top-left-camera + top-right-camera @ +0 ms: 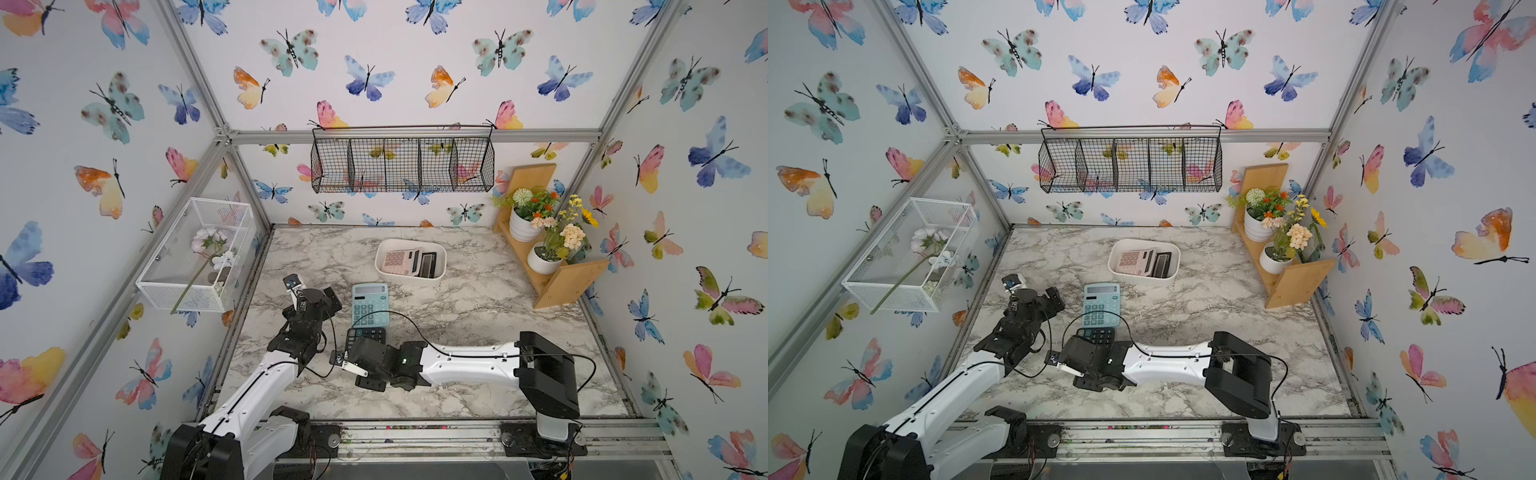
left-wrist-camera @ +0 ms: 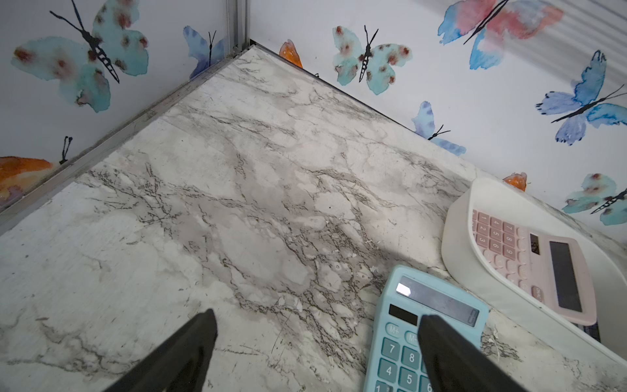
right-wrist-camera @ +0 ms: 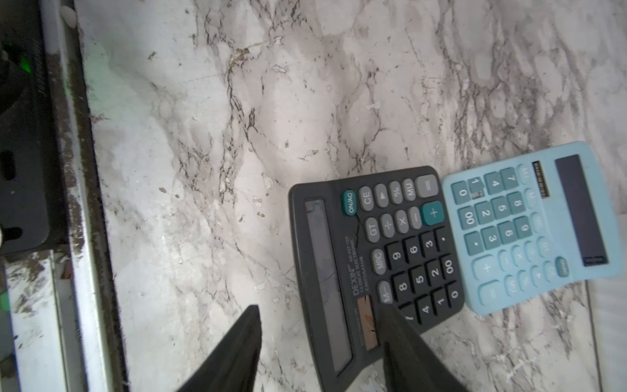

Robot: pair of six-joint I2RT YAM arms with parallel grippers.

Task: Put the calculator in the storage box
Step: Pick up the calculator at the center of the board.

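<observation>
Nearest the front rail, the right gripper hangs low over the grey-veined marble tabletop, jaws parted and clasping nothing. One black finger covers the solar cell of a dark grey plastic desk calculator, the other is over bare marble, and the calculator's display end lies between them. That calculator lies flat, its key end against a light-blue plastic calculator just beyond it. In both top views the right wrist hides most of the dark one, and the arm's thin black cable loops across the blue one's keys. Just to the left, the left gripper is also spread wide and empty, one finger above the blue calculator's keys. Further back, near the blue calculator but apart from it, sits the shallow white plastic storage box, already holding a pink calculator and a black calculator side by side. Beyond, a stepped bamboo shelf with potted flowers stands at the right wall, a white wire-mesh box hangs on the left wall and a black wire basket on the back wall
</observation>
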